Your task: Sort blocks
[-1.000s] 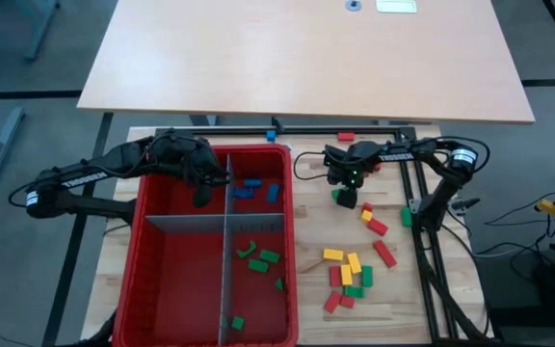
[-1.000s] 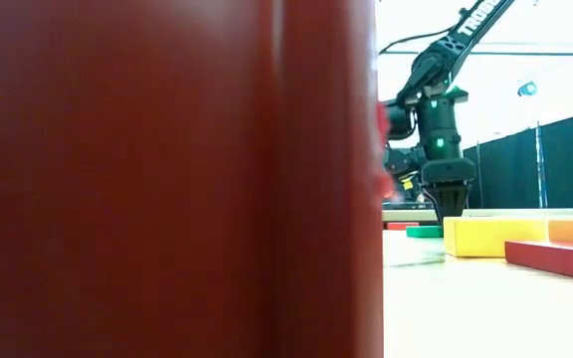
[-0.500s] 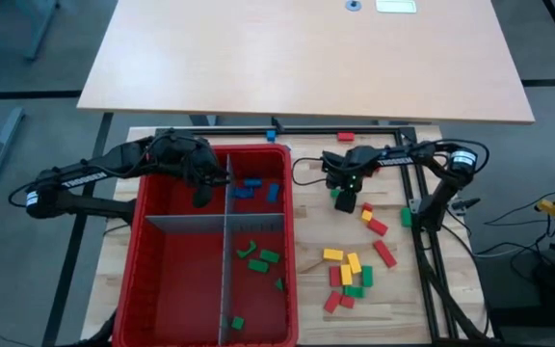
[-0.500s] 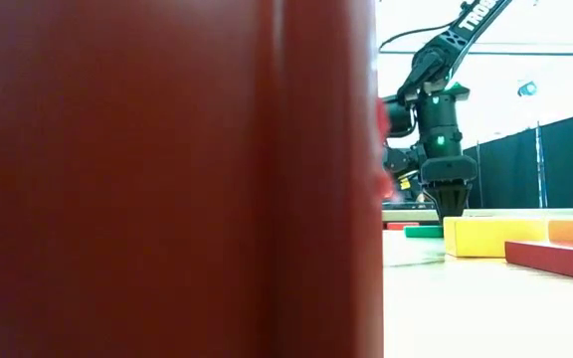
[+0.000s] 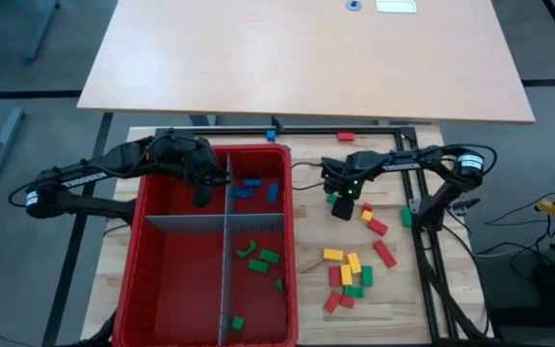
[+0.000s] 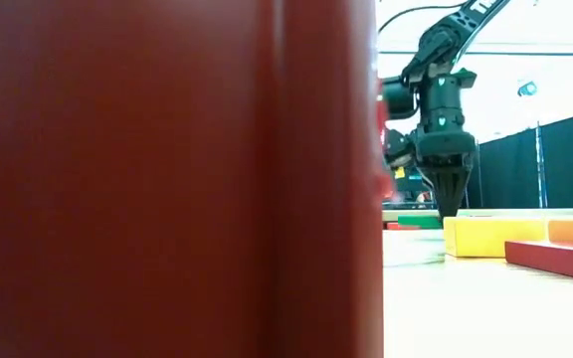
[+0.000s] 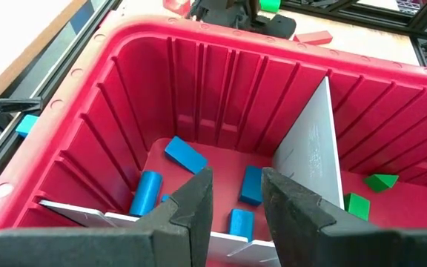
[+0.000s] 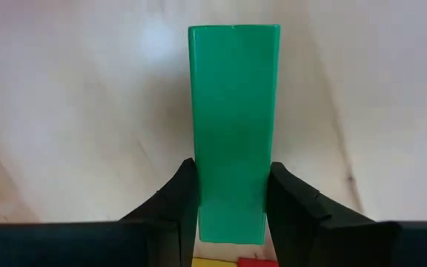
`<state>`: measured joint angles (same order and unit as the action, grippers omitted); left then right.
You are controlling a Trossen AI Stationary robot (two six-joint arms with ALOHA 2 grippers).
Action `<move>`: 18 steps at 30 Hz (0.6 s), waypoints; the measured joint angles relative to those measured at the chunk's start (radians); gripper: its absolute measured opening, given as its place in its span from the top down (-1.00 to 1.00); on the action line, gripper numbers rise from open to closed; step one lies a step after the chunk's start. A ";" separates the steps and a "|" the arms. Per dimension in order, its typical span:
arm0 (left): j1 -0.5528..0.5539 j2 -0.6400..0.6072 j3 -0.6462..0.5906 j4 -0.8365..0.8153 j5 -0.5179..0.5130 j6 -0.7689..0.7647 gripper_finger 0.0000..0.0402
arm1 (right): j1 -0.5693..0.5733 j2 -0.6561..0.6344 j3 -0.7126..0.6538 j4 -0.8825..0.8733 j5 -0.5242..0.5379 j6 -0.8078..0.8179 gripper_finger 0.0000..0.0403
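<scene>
Right gripper (image 8: 232, 204) clamps green block (image 8: 233, 126) by its long sides on the table just right of red bin (image 5: 147, 217); prob light, stiff, smooth-sided — squeeze mid-length.

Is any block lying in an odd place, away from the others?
Yes. A blue block and a red block lie on the frame rail at the table's far edge, apart from the pile and the bin.

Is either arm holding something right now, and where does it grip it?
The right end effector pinches a green block by its long sides, near one end. The left holds nothing.
</scene>
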<state>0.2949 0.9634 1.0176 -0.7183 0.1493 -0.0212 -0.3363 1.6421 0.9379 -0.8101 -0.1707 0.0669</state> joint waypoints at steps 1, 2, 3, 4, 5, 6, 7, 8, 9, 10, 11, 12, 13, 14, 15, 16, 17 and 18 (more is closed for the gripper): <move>0.000 0.000 0.000 0.000 0.000 0.000 0.49 | -0.001 -0.014 0.000 0.001 0.004 0.013 0.48; 0.000 0.000 0.000 0.000 0.000 0.000 0.49 | -0.002 -0.032 0.000 0.002 0.007 0.020 0.48; 0.000 0.000 0.000 0.000 0.000 0.000 0.49 | -0.002 -0.051 0.000 0.002 0.009 0.025 0.48; 0.000 0.000 0.000 0.000 0.000 0.000 0.49 | -0.002 -0.073 0.000 0.004 0.009 0.030 0.48; 0.000 0.000 0.000 0.000 0.000 0.000 0.49 | -0.001 -0.096 0.000 0.006 0.010 0.039 0.48; 0.000 0.000 0.000 0.000 0.000 0.000 0.49 | -0.001 -0.120 0.000 0.006 0.010 0.045 0.48; 0.000 0.000 0.000 0.000 0.000 0.000 0.49 | 0.000 -0.145 0.000 0.006 0.010 0.051 0.48; 0.000 0.000 0.000 0.000 0.000 0.000 0.49 | 0.000 -0.171 0.000 0.007 0.013 0.064 0.48; 0.000 0.000 0.000 0.000 0.000 0.000 0.49 | 0.000 -0.200 0.000 0.008 0.014 0.073 0.48; 0.000 0.000 0.000 0.000 0.000 0.000 0.49 | 0.001 -0.228 0.000 0.011 0.013 0.085 0.48; 0.000 0.000 0.000 0.000 0.000 0.000 0.49 | 0.003 -0.258 0.000 0.014 0.014 0.097 0.48; 0.000 0.000 0.000 0.000 0.000 0.000 0.49 | 0.008 -0.288 0.000 0.017 0.013 0.101 0.48; 0.000 0.000 0.000 0.000 0.000 0.000 0.49 | 0.016 -0.317 0.000 0.023 0.012 0.107 0.48; 0.000 0.000 0.000 0.000 0.000 0.000 0.49 | 0.025 -0.346 0.000 0.033 0.008 0.116 0.48; 0.000 0.000 0.000 0.000 0.000 0.000 0.49 | 0.033 -0.374 0.000 0.048 0.002 0.122 0.48; 0.000 0.000 0.000 0.001 0.000 0.000 0.49 | 0.045 -0.401 0.001 0.067 -0.008 0.130 0.48; 0.000 0.000 0.000 0.003 0.000 0.000 0.49 | 0.055 -0.424 0.001 0.091 -0.024 0.142 0.48; 0.000 0.000 0.000 0.006 0.000 0.000 0.49 | 0.067 -0.444 0.001 0.122 -0.043 0.154 0.48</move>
<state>0.2947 0.9634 1.0176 -0.7126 0.1493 -0.0212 -0.2689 1.1984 0.9386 -0.6876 -0.2141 0.2214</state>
